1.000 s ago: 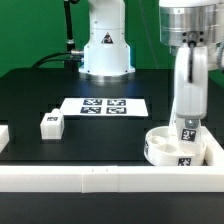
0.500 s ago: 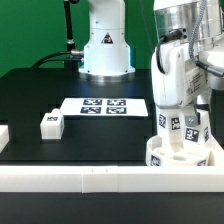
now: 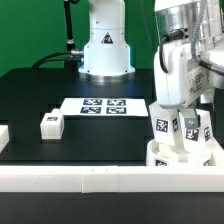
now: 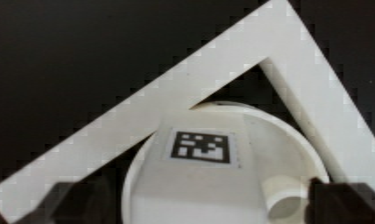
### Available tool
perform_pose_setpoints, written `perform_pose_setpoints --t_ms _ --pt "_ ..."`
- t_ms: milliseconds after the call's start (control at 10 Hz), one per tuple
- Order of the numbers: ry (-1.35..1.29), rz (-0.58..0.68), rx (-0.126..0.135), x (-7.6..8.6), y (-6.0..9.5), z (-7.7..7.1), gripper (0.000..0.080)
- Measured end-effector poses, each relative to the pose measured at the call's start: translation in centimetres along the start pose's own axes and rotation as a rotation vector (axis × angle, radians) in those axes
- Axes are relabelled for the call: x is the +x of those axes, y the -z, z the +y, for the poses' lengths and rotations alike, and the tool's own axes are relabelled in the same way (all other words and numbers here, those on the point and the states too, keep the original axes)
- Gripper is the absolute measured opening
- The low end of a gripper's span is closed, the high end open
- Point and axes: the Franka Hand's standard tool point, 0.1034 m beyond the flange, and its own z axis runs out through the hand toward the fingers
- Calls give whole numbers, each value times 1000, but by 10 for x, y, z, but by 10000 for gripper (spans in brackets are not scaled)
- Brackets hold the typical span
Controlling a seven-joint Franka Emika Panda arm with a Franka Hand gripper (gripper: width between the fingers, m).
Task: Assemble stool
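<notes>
One loose leg (image 3: 51, 123): near table (image 3: 100, 135) front edge, exterior view's left of gripper (image 4: 200, 194).
Gripper: spread, prob. empty.

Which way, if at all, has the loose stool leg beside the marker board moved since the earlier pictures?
No. The loose leg sits unchanged, to the exterior view's left of the marker board.

The tabletop (image 3: 30, 95) is black. The seat (image 3: 178, 158) is plain white; the wrist view shows a black-and-white square tag (image 4: 202, 147) on it. The upright legs (image 3: 165, 127) over it and the loose leg (image 3: 52, 123) are white with the same checkered tags. The border rail (image 3: 80, 178) is white. The marker board (image 3: 103, 105) is white with black patterned squares. The backdrop (image 3: 30, 30) is green.
</notes>
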Motion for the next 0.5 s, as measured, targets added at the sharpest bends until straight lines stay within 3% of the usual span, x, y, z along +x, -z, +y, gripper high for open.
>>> perform_pose_setpoints --t_ms 300,500 --pt "234 -27 -28 -21 28 -2 647" --pt "436 -31 -18 -23 31 -5 647"
